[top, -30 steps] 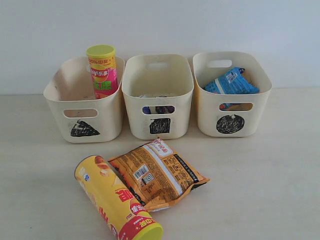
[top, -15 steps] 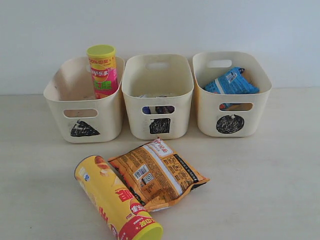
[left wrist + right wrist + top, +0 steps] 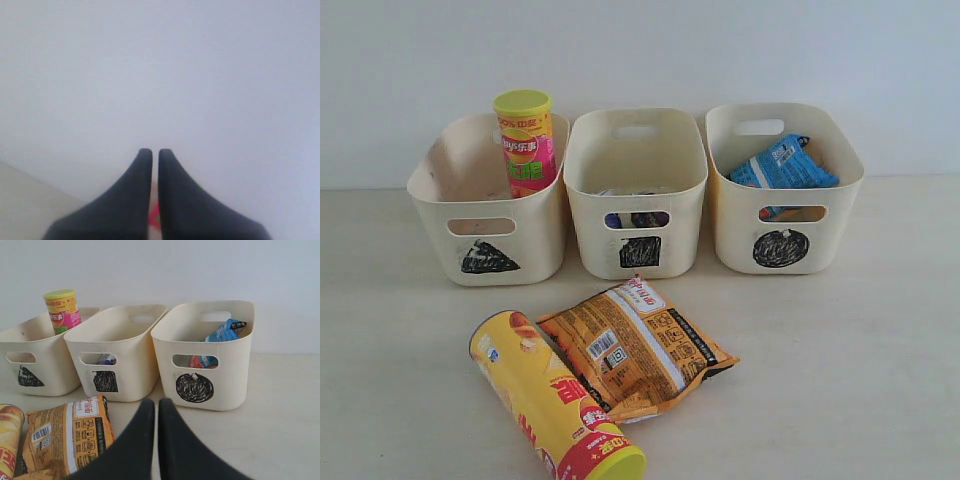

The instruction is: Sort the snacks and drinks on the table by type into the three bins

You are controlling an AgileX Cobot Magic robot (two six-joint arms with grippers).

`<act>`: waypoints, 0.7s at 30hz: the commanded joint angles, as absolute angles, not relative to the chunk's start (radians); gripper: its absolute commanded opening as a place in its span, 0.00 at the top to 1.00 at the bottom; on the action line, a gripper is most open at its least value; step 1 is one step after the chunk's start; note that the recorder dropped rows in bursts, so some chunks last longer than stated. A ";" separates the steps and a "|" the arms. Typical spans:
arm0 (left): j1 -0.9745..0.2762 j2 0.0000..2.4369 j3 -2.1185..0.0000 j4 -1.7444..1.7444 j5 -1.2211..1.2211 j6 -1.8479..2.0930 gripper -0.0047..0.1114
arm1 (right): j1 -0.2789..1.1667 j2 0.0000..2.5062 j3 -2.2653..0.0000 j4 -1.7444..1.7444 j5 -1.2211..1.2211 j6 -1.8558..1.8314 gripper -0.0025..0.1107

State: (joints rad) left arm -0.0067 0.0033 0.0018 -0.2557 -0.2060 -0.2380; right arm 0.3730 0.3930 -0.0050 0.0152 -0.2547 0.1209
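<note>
Right now both grippers are clenched on nothing. The left gripper (image 3: 155, 151) points at the pale wall (image 3: 160, 75). Its two dark fingers (image 3: 135, 190) are pressed almost together, with only a thin slit between them. A pink-red sliver shows low in that slit, too small to identify. The right gripper (image 3: 156, 401) hangs over the near part of the table (image 3: 280, 430), its fingers (image 3: 130, 450) likewise drawn together.

Three cream tubs stand side by side along the far side of the table. The triangle bin (image 3: 485, 215) is at the left. The pink-green chip can (image 3: 525, 140) stands upright in its far right corner, with the yellow-green lid well above the rim. The square bin (image 3: 635, 200) is in the middle. Through its front handle slot a blue-and-white carton (image 3: 106, 359) and a dark purple carton (image 3: 650, 218) show in part, the rest hidden behind the bin's side. The circle bin (image 3: 785, 195) is at the right, and the blue packet (image 3: 782, 165) leans tilted inside it, one corner near the rim.

On the near table the yellow-red chip can (image 3: 550, 395) lies on its side, lid end toward the near right. The orange-brown packet (image 3: 635, 345) lies flat just to its right, its edge touching the can. The packet's far corner comes close to the front of the square bin.
</note>
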 commanded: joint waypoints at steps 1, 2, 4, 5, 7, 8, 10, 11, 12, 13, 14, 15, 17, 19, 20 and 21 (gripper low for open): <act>-0.009 0.000 0.000 -0.270 -0.351 -0.603 0.93 | 0.369 0.391 0.000 0.016 -0.253 0.131 0.98; -0.009 0.000 0.000 -0.252 -0.402 -0.657 0.93 | 0.369 0.391 0.000 0.016 -0.253 0.134 0.98; -0.009 0.000 0.000 -0.213 -0.566 -0.725 0.93 | 0.369 0.391 0.000 0.016 -0.253 0.142 0.98; -0.009 0.000 -0.010 -0.208 -0.651 -0.730 0.93 | 0.369 0.391 0.000 0.016 -0.253 0.148 0.98; -0.009 0.031 -0.068 -0.206 -0.760 -0.730 0.93 | 0.369 0.391 0.000 0.016 -0.253 0.148 0.98; -0.009 0.048 -0.109 -0.197 -0.773 -0.726 0.93 | 0.369 0.391 0.000 0.016 -0.253 0.148 0.98; -0.009 0.098 -0.192 -0.177 -0.765 -0.706 0.93 | 0.369 0.391 0.000 0.016 -0.253 0.150 0.98; -0.009 0.129 -0.239 -0.142 -0.748 -0.694 0.93 | 0.369 0.391 0.000 0.016 -0.250 0.150 0.98; -0.009 0.164 -0.286 -0.097 -0.722 -0.678 0.93 | 0.369 0.391 0.000 0.016 -0.251 0.152 0.98; -0.009 0.201 -0.335 -0.035 -0.684 -0.664 0.93 | 0.369 0.391 0.000 0.016 -0.250 0.154 0.98; -0.009 0.240 -0.376 0.036 -0.642 -0.660 0.93 | 0.369 0.391 0.000 0.016 -0.248 0.155 0.98; -0.009 0.280 -0.430 0.145 -0.577 -0.660 0.93 | 0.369 0.391 0.000 0.016 -0.245 0.155 0.98; -0.013 0.354 -0.538 0.388 -0.427 -0.699 0.93 | 0.369 0.391 0.000 0.016 -0.241 0.155 0.98; -0.030 0.437 -0.625 0.649 -0.282 -0.842 0.93 | 0.369 0.391 0.000 0.016 -0.240 0.157 0.98; -0.038 0.469 -0.653 0.750 -0.227 -0.908 0.93 | 0.369 0.391 0.000 0.016 -0.240 0.157 0.98; -0.050 0.508 -0.683 0.840 -0.159 -0.984 0.93 | 0.369 0.391 0.000 0.016 -0.240 0.157 0.98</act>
State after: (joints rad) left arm -0.0244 0.4114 -0.6009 0.5545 -0.3732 -0.8039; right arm 0.3730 0.3930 -0.0050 0.0169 -0.2419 0.1570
